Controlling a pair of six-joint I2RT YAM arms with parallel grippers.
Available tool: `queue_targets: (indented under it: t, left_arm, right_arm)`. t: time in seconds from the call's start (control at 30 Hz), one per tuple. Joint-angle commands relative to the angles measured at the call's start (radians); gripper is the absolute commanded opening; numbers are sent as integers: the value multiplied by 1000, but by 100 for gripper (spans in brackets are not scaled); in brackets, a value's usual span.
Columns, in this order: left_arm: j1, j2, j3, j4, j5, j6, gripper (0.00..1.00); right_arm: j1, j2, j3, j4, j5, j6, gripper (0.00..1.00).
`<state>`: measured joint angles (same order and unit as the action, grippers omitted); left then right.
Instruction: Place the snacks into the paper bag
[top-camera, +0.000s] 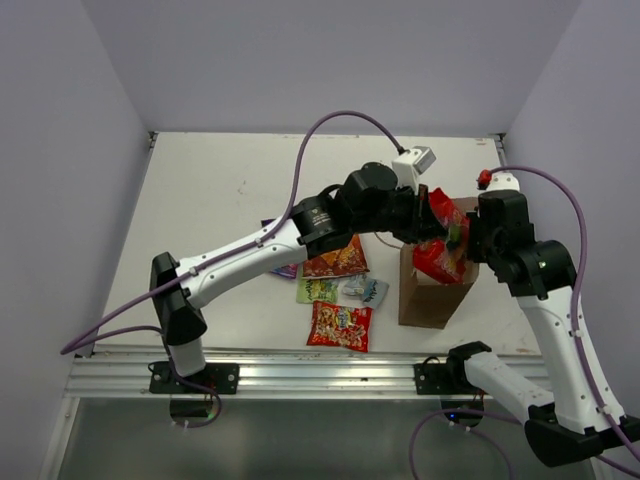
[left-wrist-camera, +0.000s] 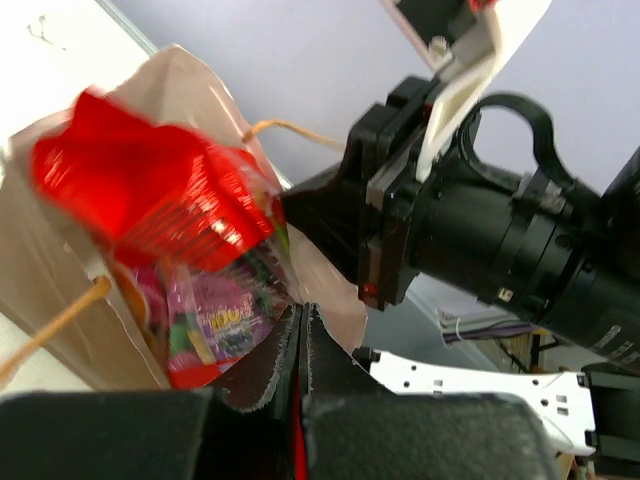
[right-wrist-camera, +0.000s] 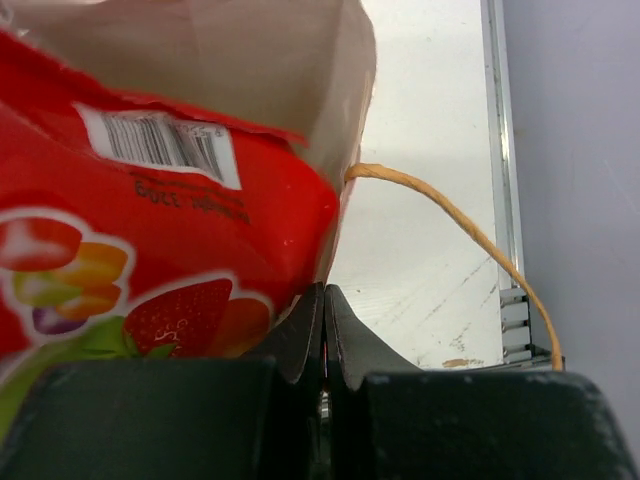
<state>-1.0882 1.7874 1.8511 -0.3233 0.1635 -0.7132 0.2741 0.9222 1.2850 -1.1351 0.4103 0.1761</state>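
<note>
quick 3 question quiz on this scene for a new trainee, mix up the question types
1. True or false: the paper bag lies flat on the table.
2. Multiple choice: the red multicoloured candy packet is
A. inside the bag
B. on the table, the packet nearest the arms' bases
C. leaning against the back wall
3. Short answer: are the jaws of the two arms open or shut?

Key
1. False. It stands upright.
2. B
3. Shut, both of them.
</note>
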Motion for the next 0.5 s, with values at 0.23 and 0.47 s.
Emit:
queue_targets:
  t: [0.23,0.47]
  left_arm:
    - [-58,-3,128,12,8,87,64]
    - [-70,-37,207,-48,-155,170,78]
  right_arm:
    - [4,-6,0,35,-1,19,0]
    - [4,-9,-10,40,-4,28,0]
